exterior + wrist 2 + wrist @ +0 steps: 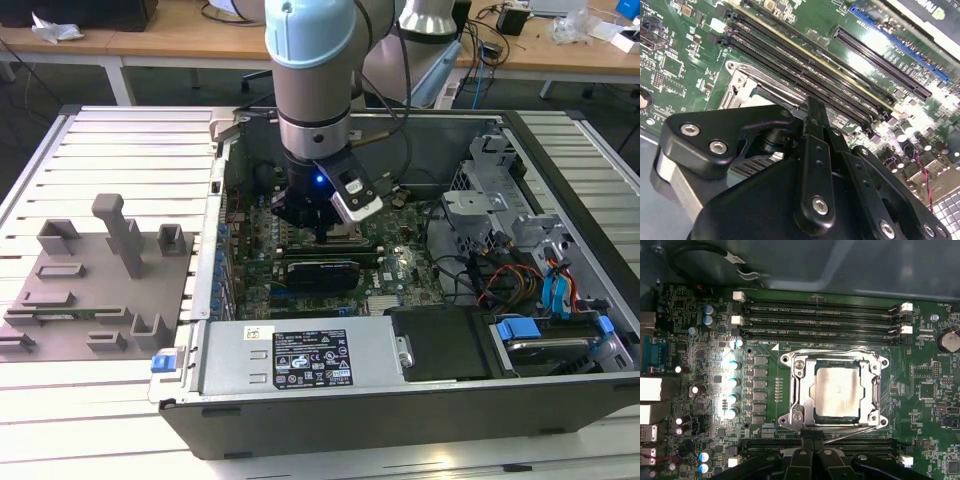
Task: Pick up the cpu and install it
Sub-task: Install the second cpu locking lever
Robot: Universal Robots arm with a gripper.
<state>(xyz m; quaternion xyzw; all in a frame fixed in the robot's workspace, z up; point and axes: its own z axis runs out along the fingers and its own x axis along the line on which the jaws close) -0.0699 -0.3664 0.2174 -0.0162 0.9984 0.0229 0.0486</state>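
Observation:
The cpu [836,390], a pale silvery square chip, lies flat inside the metal socket frame [796,371] on the green motherboard [765,305]. In the first wrist view my gripper [813,433] is shut, its two black fingers pressed together with nothing between them, and their tips are at the edge of the socket frame, beside the cpu. In the second wrist view the gripper [812,107] points down next to the socket frame [747,85]. In the exterior view the gripper [322,232] hangs low over the middle of the board inside the open computer case [384,234].
Long memory slots [820,315] run along the socket. A black expansion card [320,272] lies just in front of the gripper, with the power supply [300,360] nearer still. Drive cages and cables [500,220] fill the exterior view's right. A grey fixture tray [90,280] sits outside the case on the exterior view's left.

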